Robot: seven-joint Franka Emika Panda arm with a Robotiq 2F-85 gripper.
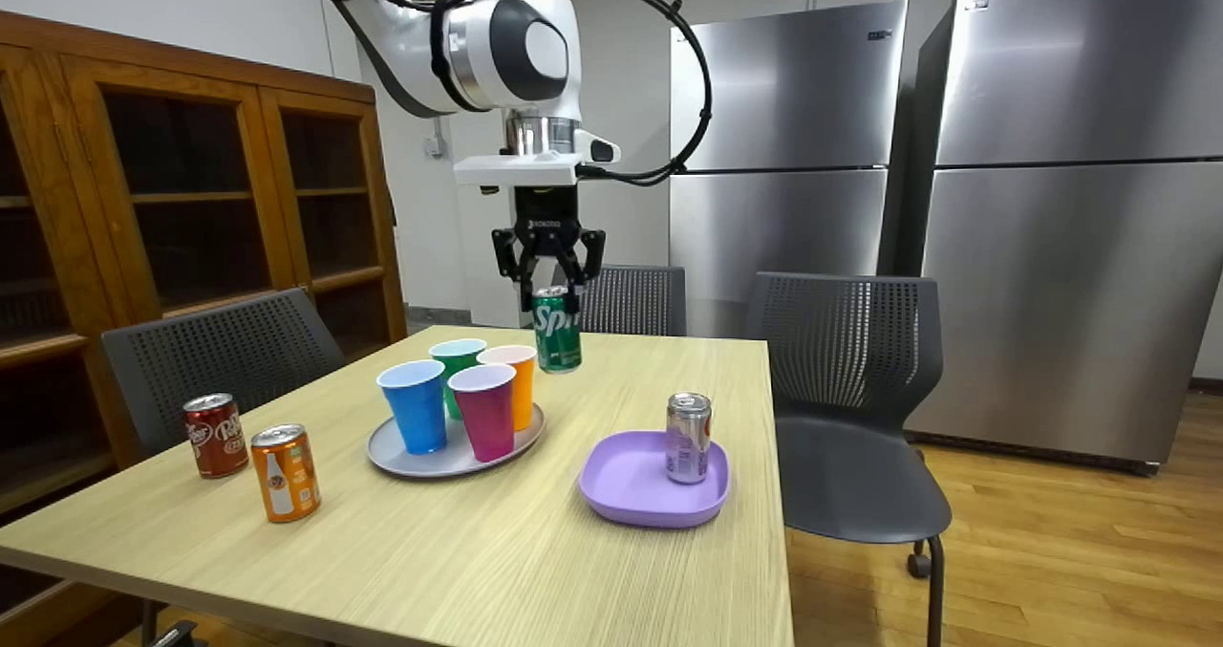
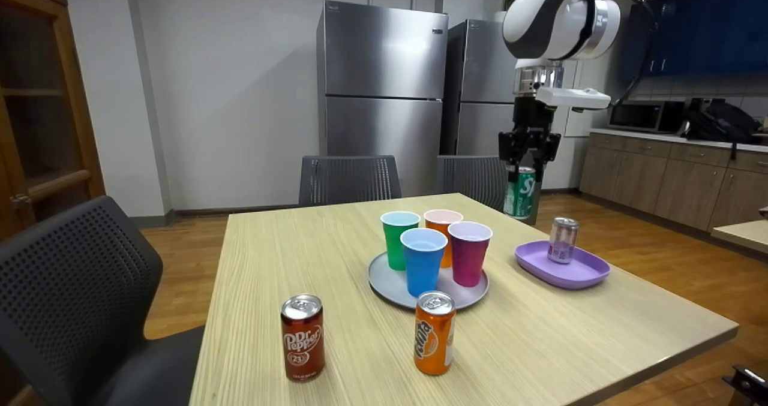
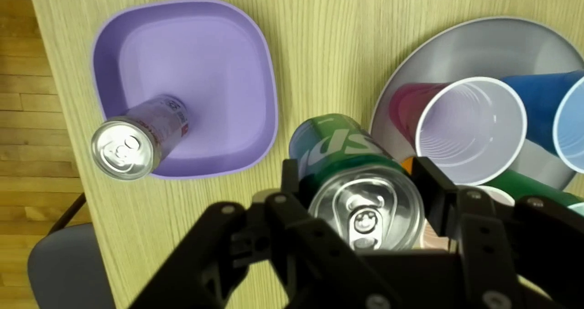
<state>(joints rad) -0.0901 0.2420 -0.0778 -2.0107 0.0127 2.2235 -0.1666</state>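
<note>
My gripper (image 1: 549, 298) is shut on a green Sprite can (image 1: 557, 343), gripped near its top and held upright above the table in both exterior views. In the wrist view the fingers (image 3: 290, 177) stand either side of the can's silver lid (image 3: 367, 208). A purple square plate (image 3: 219, 71) bears a silver can (image 3: 125, 149), standing upright toward one side of it. Close to the held can is a round grey plate (image 3: 438, 49) carrying several cups: magenta (image 1: 484, 413), blue (image 1: 416, 413), orange (image 1: 523, 394) and green (image 2: 393, 244). The gripper partly covers the orange and green cups in the wrist view.
On the table (image 2: 282, 250) stand a Dr Pepper can (image 2: 303, 343) and an orange Fanta can (image 2: 434, 337), away from the gripper. Dark chairs (image 1: 841, 389) surround the table. A wooden cabinet (image 1: 182, 188) and steel fridges (image 1: 783, 236) stand behind.
</note>
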